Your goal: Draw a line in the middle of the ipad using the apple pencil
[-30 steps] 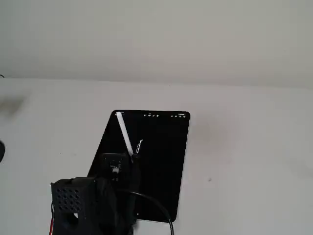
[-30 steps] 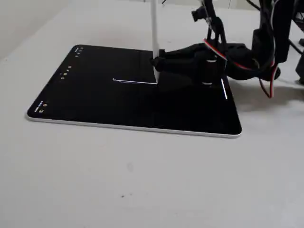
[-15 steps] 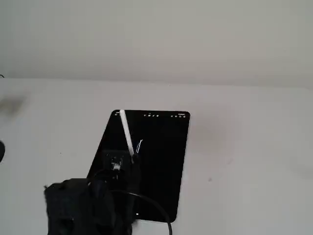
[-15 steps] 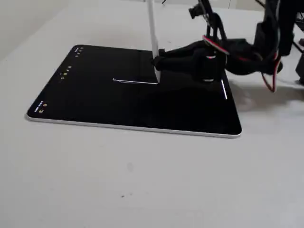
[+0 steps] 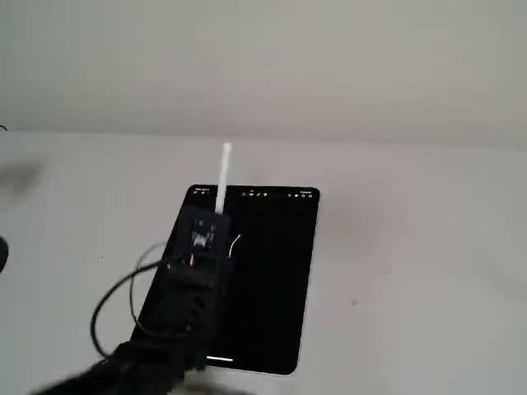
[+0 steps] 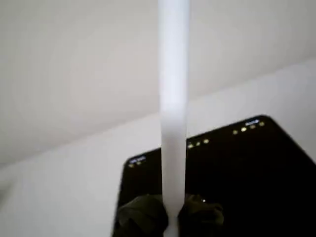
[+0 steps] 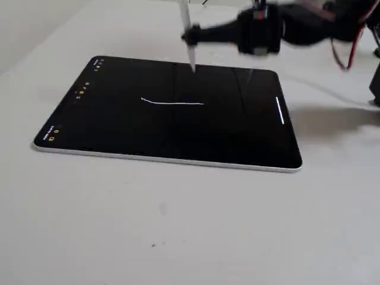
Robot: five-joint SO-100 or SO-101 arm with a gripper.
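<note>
The ipad [image 7: 119, 127] lies flat on the white table, black screen up, with tiny toolbar icons on its left short side in a fixed view. A thin white line [image 7: 172, 103] runs across the screen's middle, also visible as a short line [image 5: 235, 244]. My gripper [image 7: 191, 37] is shut on the apple pencil [image 7: 187, 24], holding it nearly upright, its tip hanging a little above the screen, beyond the line toward the screen's far edge. In the wrist view the apple pencil [image 6: 174, 113] rises between the dark fingers [image 6: 143, 215] over the ipad [image 6: 232, 168].
The arm's black body [image 5: 177, 313] and a looping cable [image 5: 111, 304] cover the ipad's left near part. A short white bar [image 7: 279, 111] glows near the screen's right edge. A pale wall [image 5: 263, 66] backs the table; a dark object [image 5: 2, 255] sits at the left edge.
The arm has risen and lifted the pencil tip off the screen. The pencil now stands higher and more upright. The white line reads slightly longer on its right end.
</note>
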